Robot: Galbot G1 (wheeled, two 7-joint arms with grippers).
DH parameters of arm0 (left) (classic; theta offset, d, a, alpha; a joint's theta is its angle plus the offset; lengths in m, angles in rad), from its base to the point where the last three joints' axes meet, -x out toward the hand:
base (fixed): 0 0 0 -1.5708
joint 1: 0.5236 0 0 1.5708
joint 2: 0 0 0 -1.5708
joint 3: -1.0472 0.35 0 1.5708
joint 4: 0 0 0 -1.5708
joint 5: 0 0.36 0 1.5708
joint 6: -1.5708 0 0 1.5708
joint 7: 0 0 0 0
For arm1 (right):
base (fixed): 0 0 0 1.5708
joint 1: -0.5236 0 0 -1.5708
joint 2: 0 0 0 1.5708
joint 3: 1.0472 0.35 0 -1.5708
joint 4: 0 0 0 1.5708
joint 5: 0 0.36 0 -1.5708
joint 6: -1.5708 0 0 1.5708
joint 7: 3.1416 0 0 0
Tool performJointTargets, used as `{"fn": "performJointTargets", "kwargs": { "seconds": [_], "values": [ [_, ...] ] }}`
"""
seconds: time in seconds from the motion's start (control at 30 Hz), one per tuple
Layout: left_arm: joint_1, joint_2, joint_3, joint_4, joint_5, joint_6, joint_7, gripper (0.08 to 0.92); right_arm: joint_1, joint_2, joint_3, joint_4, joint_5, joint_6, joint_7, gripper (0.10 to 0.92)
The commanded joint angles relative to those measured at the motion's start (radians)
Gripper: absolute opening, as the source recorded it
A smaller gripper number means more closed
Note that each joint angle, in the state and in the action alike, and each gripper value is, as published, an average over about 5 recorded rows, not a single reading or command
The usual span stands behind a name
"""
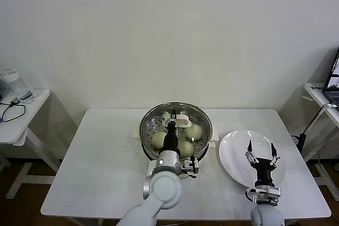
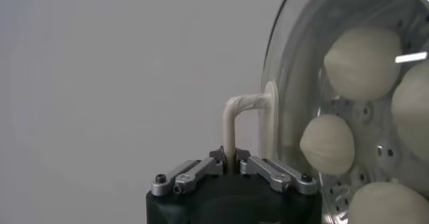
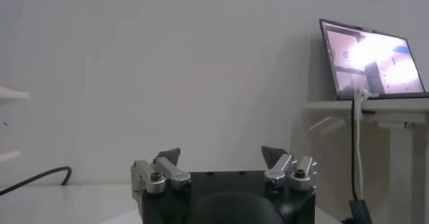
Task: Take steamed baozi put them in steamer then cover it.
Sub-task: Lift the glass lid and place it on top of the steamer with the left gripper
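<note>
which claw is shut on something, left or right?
The left claw, over the steamer: it is shut on the glass lid's white handle. The right claw hangs open above the white plate, holding nothing.

Glass lid (image 1: 176,125) and left gripper (image 1: 173,118) over steamer (image 1: 150,121); open table (image 1: 100,157) leftward.

The left gripper (image 1: 172,118) reaches forward with fingers pinched closed. The right gripper (image 1: 262,155) hovers to its right, fingers spread apart.
</note>
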Motion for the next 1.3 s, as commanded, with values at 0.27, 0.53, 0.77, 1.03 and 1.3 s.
{"fn": "performJointTargets", "kwargs": {
  "seconds": [0.27, 0.53, 0.77, 1.03, 1.3],
  "values": [
    [0.001, -0.035, -0.009, 0.057, 0.063, -0.015, -0.019, 0.188, 0.001, 0.001, 0.000, -0.005, -0.001, 0.004, -0.006, 0.823],
    [-0.002, -0.039, -0.015, 0.073, 0.064, -0.017, -0.020, 0.188, -0.002, 0.003, -0.002, -0.006, -0.003, 0.006, -0.015, 0.823],
    [-0.003, -0.037, -0.020, 0.076, 0.064, -0.016, -0.018, 0.188, -0.003, 0.004, -0.004, -0.002, -0.006, 0.006, -0.017, 0.823],
    [-0.004, -0.039, -0.022, 0.078, 0.063, -0.017, -0.011, 0.188, -0.007, 0.004, -0.006, 0.013, -0.011, 0.005, -0.018, 0.823],
    [0.004, -0.036, -0.023, 0.076, 0.063, -0.011, 0.000, 0.188, -0.008, 0.005, -0.007, 0.030, -0.012, 0.003, -0.018, 0.823]
  ]
}}
